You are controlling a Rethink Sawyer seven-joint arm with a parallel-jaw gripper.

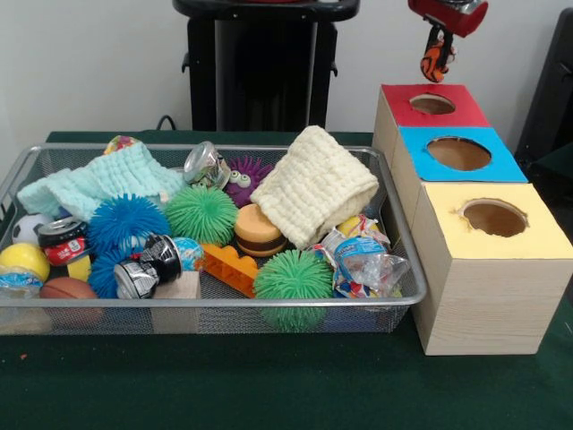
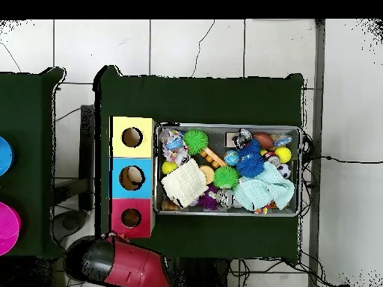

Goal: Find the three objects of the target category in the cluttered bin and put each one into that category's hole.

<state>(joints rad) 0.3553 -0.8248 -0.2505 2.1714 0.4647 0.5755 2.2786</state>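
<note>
The gripper (image 1: 436, 61), pinched on what looks like the orange, black-striped tiger toy (image 1: 434, 59), hangs above the red-topped box's hole (image 1: 432, 104); beside the boxes, the wire-mesh bin (image 1: 405, 269) holds puff balls, cans and cloths.

We find no text, brand, number or sign that we can read in either view. At the lower left of the front view, the crushed cans (image 1: 63, 240) in the wire mesh bin (image 1: 295, 315) carry red and dark label bands, and at lower centre the crumpled wrappers (image 1: 363, 262) carry blue, red and white print, but we cannot make out any letters on them. In the overhead view such markings are too small to tell.
</note>
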